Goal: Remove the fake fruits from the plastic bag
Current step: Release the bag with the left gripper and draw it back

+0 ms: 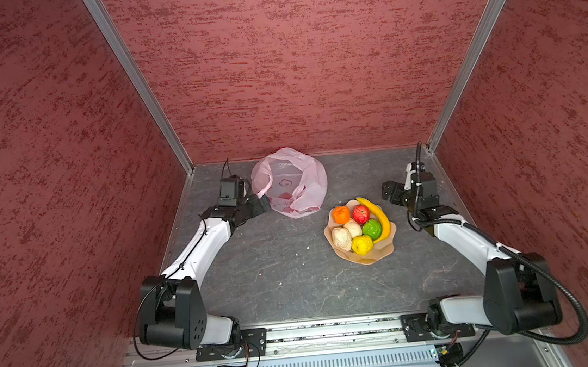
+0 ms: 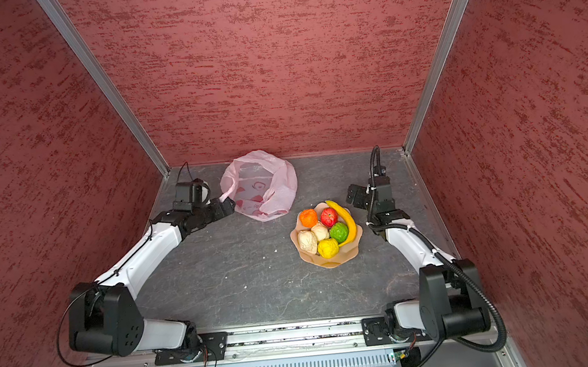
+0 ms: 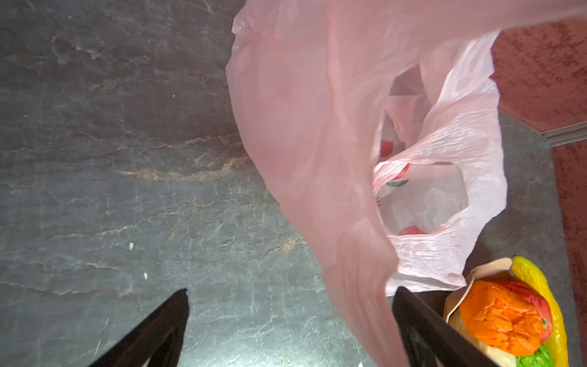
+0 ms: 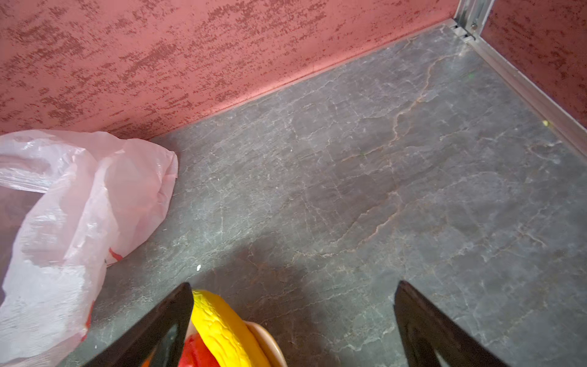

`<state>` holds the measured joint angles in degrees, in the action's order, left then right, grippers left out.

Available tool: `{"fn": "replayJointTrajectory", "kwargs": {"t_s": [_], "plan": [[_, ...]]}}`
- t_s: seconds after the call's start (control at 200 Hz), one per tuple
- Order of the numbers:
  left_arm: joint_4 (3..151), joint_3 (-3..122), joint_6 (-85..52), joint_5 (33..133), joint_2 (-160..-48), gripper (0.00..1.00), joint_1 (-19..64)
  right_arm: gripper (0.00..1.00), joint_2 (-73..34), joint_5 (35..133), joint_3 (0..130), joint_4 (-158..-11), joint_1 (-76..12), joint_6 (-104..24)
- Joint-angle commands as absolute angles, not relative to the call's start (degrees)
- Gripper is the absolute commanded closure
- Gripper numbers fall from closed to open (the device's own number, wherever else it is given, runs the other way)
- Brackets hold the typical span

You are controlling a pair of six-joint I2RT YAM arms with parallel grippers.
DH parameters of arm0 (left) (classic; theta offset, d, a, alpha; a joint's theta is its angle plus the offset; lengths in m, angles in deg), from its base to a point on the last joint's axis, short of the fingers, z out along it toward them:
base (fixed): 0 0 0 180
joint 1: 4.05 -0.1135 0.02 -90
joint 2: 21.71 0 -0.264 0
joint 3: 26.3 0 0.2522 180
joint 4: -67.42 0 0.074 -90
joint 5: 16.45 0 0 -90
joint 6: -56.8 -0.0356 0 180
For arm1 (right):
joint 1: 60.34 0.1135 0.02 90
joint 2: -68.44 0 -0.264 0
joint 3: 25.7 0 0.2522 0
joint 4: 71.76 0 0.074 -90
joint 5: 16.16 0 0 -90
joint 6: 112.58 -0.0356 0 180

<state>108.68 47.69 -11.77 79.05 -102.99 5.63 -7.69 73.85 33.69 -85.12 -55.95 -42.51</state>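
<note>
— Pale-pink film, thin, crinkled and translucent: identify and locate.
— The plastic bag (image 1: 289, 183). It lies slumped on the grey, veined, stone-look table (image 1: 275, 267) near the back wall, left of centre in both top views. It has two loop handles and a gaping mouth. Red-and-white print shows through the film; whether anything else is inside cannot be made out.
— Location of the fake fruits?
— All seven sit packed together in the tan wavy-edged plate (image 1: 369, 258), just beside the bag. The curved banana (image 1: 378, 216) lies along the right rim. With it are the orange fruit (image 1: 341, 214), red fruit (image 1: 361, 214), green fruit (image 1: 372, 229), bumpy yellow fruit (image 1: 361, 244) and two cream-white lumpy fruits (image 1: 342, 238).
— Pincer states?
— Left pincer (image 1: 262, 202): jaws spread wide at the bag's left handle. In the left wrist view a blurred fold of film hangs between the fingers (image 3: 422, 321), unclamped. Right pincer (image 1: 388, 190): jaws spread wide, holding nothing, to the right of the plate.
— Obstructions?
— In the right wrist view one finger covers part of the plate. Only the banana and red fruit show, cut off at the frame edge.
</note>
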Motion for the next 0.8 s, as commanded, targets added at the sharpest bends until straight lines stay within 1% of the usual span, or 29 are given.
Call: {"fn": "replayJointTrajectory", "kwargs": {"t_s": [0.0,0.205,0.346,0.526,0.791], "plan": [[115.81,51.17,-16.09,79.56,-104.27,0.00,5.89,0.01,-8.04,76.43,35.65,-85.31,-56.22,-42.95],[116.49,56.70,-18.33,89.29,-111.49,0.00,6.44,0.01,-6.90,77.00,35.05,-85.91,-56.21,-42.75],[118.98,62.60,-19.81,90.44,-117.23,0.00,8.26,0.01,-5.30,76.58,34.43,-86.91,-56.23,-42.01],[120.39,67.02,-19.95,83.38,-120.90,0.00,10.88,0.01,-3.83,76.21,33.54,-87.10,-56.25,-41.84],[123.78,68.56,-22.49,64.07,-120.47,0.00,15.76,0.01,-4.66,77.78,34.45,-87.55,-56.21,-41.75]]}}
